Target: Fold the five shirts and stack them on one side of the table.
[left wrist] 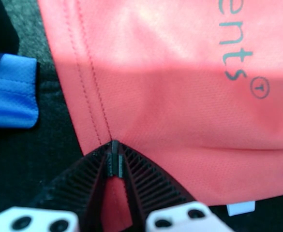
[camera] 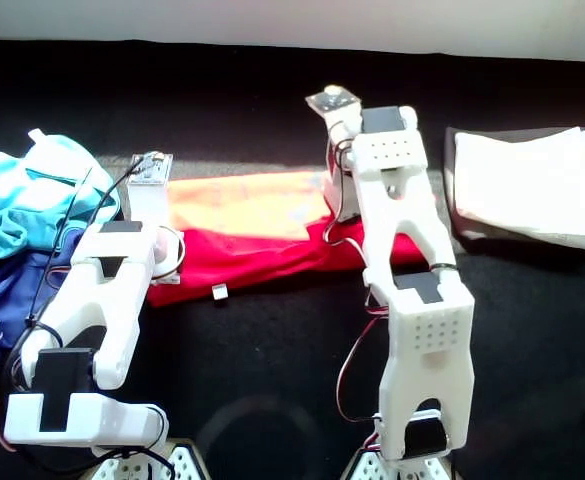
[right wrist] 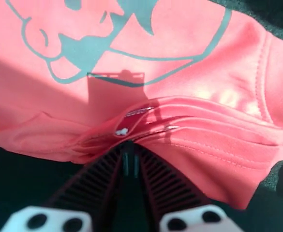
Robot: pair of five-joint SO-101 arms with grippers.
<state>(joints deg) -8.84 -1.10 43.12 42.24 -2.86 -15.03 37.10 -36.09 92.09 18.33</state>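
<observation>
A red shirt lies spread across the middle of the black table, partly in bright sunlight. My left gripper is shut on the red shirt's hemmed edge at its left end. My right gripper is shut on bunched folds of the red shirt at its right end, below a grey printed graphic. From above, the left arm and the right arm each reach to one end of the shirt. A folded stack with a white shirt on top sits at the right.
A heap of unfolded turquoise shirt and blue shirt lies at the left edge. A blue fabric corner lies close to the left gripper. A small white tag lies in front of the red shirt.
</observation>
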